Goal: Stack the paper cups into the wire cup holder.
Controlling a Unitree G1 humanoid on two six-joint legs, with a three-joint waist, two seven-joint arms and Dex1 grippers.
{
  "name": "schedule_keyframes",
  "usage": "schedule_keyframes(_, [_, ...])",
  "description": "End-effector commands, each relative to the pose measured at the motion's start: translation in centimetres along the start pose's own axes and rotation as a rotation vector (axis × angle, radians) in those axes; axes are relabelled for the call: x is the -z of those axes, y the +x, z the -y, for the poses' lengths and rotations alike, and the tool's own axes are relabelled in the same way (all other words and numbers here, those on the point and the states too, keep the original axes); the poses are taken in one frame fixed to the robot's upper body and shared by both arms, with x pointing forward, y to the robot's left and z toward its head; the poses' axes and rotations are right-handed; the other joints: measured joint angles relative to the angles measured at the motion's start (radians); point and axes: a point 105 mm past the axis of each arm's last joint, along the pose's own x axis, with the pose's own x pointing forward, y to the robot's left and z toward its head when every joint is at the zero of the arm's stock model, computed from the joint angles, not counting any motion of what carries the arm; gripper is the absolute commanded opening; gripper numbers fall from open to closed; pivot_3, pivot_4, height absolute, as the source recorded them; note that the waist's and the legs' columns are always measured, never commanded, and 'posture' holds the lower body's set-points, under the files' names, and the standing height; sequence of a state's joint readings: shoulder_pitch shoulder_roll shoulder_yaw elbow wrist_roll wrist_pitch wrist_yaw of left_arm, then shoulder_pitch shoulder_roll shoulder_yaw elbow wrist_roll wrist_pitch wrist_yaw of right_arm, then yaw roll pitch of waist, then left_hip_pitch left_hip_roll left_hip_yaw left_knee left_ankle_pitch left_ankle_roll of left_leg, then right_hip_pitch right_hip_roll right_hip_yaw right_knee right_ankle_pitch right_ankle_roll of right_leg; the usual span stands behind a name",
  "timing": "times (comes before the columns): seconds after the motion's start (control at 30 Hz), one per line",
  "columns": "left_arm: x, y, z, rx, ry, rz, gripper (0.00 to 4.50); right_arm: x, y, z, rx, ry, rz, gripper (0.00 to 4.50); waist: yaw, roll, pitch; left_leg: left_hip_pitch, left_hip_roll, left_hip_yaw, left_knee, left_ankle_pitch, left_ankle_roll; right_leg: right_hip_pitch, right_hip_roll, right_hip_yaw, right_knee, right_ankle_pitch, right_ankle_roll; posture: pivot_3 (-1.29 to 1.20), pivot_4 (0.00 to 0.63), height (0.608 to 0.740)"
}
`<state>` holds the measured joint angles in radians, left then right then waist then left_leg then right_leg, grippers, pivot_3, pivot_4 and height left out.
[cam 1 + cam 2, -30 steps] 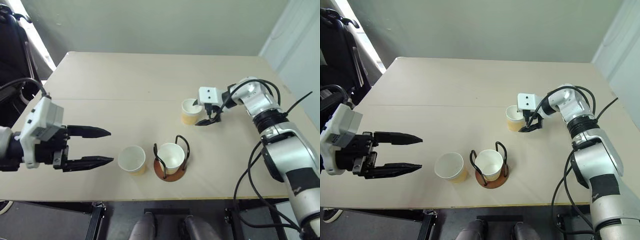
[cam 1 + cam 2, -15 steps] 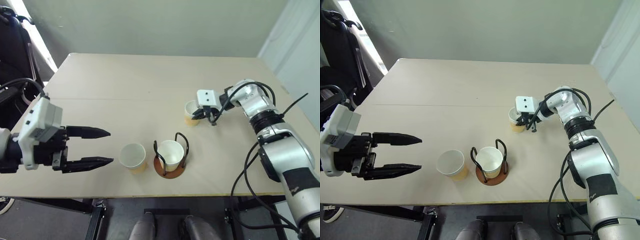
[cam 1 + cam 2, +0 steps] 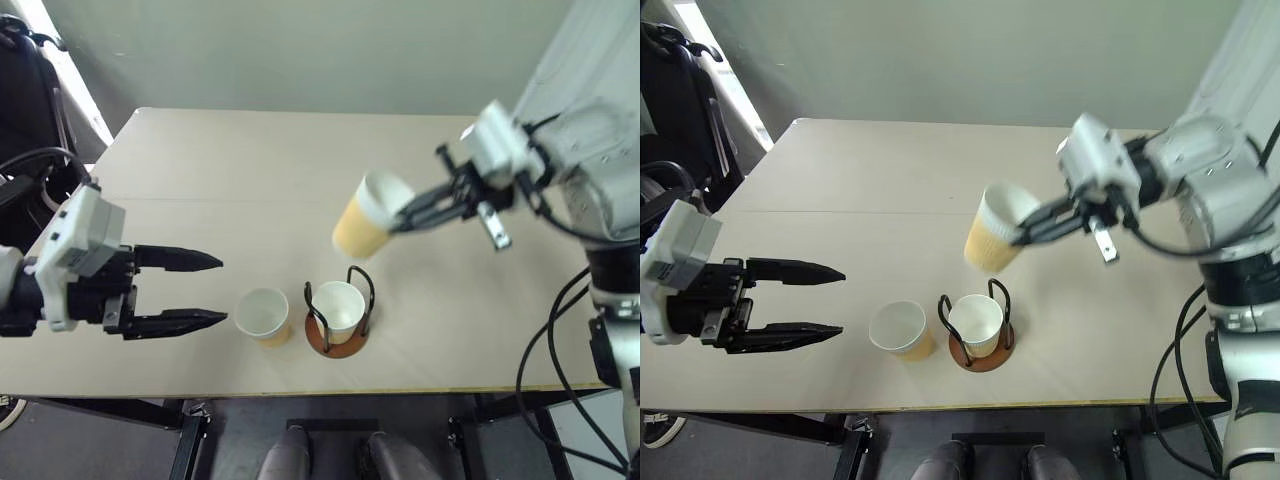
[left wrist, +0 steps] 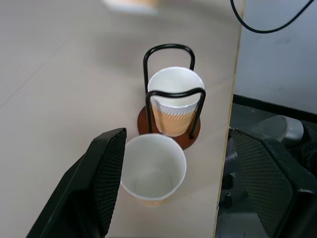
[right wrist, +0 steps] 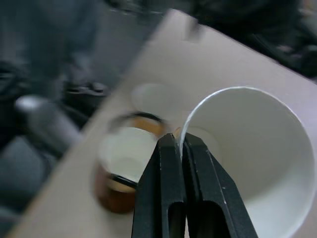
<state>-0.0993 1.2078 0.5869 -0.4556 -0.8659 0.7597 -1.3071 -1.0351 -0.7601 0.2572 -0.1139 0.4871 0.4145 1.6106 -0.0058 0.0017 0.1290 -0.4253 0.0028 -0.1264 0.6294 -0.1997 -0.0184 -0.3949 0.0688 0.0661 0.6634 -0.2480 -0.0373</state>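
Right hand (image 3: 400,222) pinches the rim of a tilted paper cup (image 3: 362,217), carried in the air above the wire cup holder (image 3: 337,320). One cup (image 3: 339,306) sits inside that holder, another cup (image 3: 263,315) stands just beside it on the desk (image 3: 250,170). Left hand (image 3: 210,292) hovers near it, fingers spread, grasping nothing

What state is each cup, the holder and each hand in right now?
Lifted cup: off the table, tilted, rim pinched by the right hand.
Cup in holder: upright, seated.
Loose cup: upright on the table, beside the holder.
Wire cup holder: upright, one cup inside.
Left hand: open, holding nothing.
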Motion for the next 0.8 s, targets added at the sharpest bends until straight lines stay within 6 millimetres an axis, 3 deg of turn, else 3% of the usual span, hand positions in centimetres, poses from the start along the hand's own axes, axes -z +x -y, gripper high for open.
schedule_keyframes(0.03, [-0.4, -0.1, -0.4, 0.000, 0.035, -0.010, 3.65, -0.5, 0.9, -0.2, -0.025, -0.047, -0.027, 0.03, -0.003, 0.000, 0.000, 0.002, 0.000, 0.000, 0.000, 0.001, 0.001, 0.001, 0.000, 0.000, 0.001, 0.000, 0.000, 0.00, 0.150, 0.740])
schedule_keyframes(0.2, [-0.3, 0.2, -0.6, 0.008, 0.037, -0.010, 3.65, 0.3, 1.8, 0.1, -0.047, -0.065, -0.063, 0.03, -0.003, 0.000, 0.000, 0.006, 0.000, -0.001, 0.000, 0.002, 0.001, 0.004, 0.000, 0.000, 0.001, -0.006, -0.011, 0.00, 0.150, 0.740])
schedule_keyframes(0.3, [-0.2, 0.2, -0.4, 0.007, 0.039, -0.013, 3.65, 0.5, 2.3, 0.2, -0.055, -0.074, -0.073, 0.03, -0.002, 0.000, 0.000, 0.005, 0.000, -0.001, 0.000, 0.001, 0.001, 0.003, 0.000, 0.000, 0.001, -0.002, -0.004, 0.00, 0.150, 0.740])
schedule_keyframes(0.8, [-0.2, -0.3, 0.3, -0.015, 0.033, -0.022, 3.65, 1.1, 3.7, -0.9, -0.118, -0.075, -0.076, 0.03, -0.002, 0.000, 0.000, 0.003, 0.000, -0.001, 0.000, -0.002, 0.002, 0.003, 0.001, -0.001, 0.000, -0.003, -0.002, 0.00, 0.150, 0.740])
